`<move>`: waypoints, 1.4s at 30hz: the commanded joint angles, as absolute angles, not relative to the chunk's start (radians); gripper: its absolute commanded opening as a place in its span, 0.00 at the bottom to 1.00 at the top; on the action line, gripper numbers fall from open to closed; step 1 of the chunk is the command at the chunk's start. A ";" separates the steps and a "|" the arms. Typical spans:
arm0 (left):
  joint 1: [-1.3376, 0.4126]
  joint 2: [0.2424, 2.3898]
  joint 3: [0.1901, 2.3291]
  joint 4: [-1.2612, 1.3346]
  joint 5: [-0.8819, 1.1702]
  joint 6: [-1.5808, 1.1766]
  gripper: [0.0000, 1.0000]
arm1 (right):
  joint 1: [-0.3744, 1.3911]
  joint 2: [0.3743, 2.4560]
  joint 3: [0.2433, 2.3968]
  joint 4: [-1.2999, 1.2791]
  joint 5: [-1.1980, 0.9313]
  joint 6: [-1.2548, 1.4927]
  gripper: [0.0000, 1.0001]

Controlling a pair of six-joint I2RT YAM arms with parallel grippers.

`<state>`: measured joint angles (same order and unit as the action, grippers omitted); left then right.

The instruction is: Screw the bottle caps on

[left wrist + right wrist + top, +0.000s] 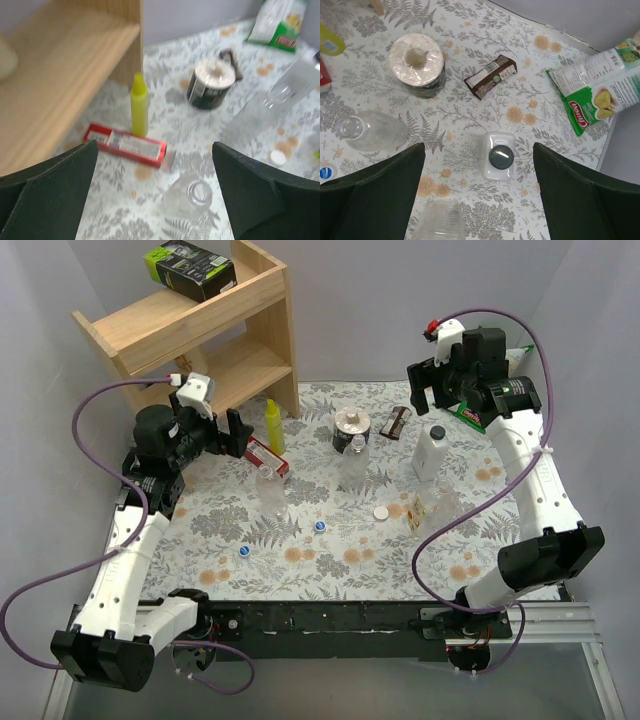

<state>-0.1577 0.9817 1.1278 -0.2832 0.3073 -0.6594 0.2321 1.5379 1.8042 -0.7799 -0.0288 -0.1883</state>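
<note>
Three clear bottles stand uncapped on the floral table: one at left [270, 490], one in the middle [352, 462], and one with an orange label [425, 510]. Two blue caps [320, 526] [244, 551] and a white cap [381, 512] lie loose in front of them. My left gripper [235, 432] hovers open above and behind the left bottle [192, 197], whose open neck shows between its fingers [60, 185]. My right gripper [430, 398] hangs open high over the white carton [499, 156], with nothing held. The middle bottle [367, 131] lies to its left.
A wooden shelf [200, 330] with a green box stands at the back left. A yellow squeeze bottle [273, 425], a red box [268, 457], a round tin [352, 427], a brown bar [397, 421], the white carton [431, 452] and a green chip bag [595, 95] crowd the back.
</note>
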 commanded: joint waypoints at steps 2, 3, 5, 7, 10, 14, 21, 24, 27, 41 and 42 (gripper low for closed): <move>-0.160 0.996 1.260 -0.603 0.247 -0.566 0.98 | 0.291 1.422 1.708 -0.674 -0.199 -0.325 0.98; -0.161 0.997 1.287 -0.632 0.229 -0.558 0.98 | 0.299 1.410 1.691 -0.658 -0.218 -0.342 0.98; -0.161 1.028 1.356 -0.780 0.282 -0.508 0.98 | 0.317 1.397 1.681 -0.663 -0.235 -0.368 0.98; -0.161 1.087 1.492 -0.948 0.377 -0.470 0.98 | 0.343 1.423 1.753 -0.759 -0.303 -0.406 0.96; -0.160 1.101 1.527 -0.981 0.479 -0.480 0.98 | 0.403 1.459 1.856 -0.834 -0.387 -0.477 0.90; -0.150 0.964 1.349 -0.839 0.257 -0.607 0.98 | 0.547 1.552 1.995 -0.921 -0.315 -0.517 0.90; -0.149 0.875 1.350 -0.913 0.155 -0.670 0.98 | 0.810 1.767 2.145 -0.965 -0.341 -0.564 0.82; -0.149 0.815 1.299 -0.876 0.201 -0.616 0.98 | 0.868 1.816 2.092 -0.862 -0.321 -0.568 0.82; -0.118 0.790 1.276 -0.900 0.267 -0.514 0.98 | 0.890 1.876 2.146 -0.821 -0.348 -0.552 0.83; -0.055 0.767 1.213 -0.953 0.402 -0.500 0.98 | 0.930 1.990 2.095 -0.700 -0.371 -0.537 0.84; -0.052 0.770 1.212 -0.953 0.411 -0.502 0.98 | 0.930 1.997 2.091 -0.684 -0.371 -0.526 0.84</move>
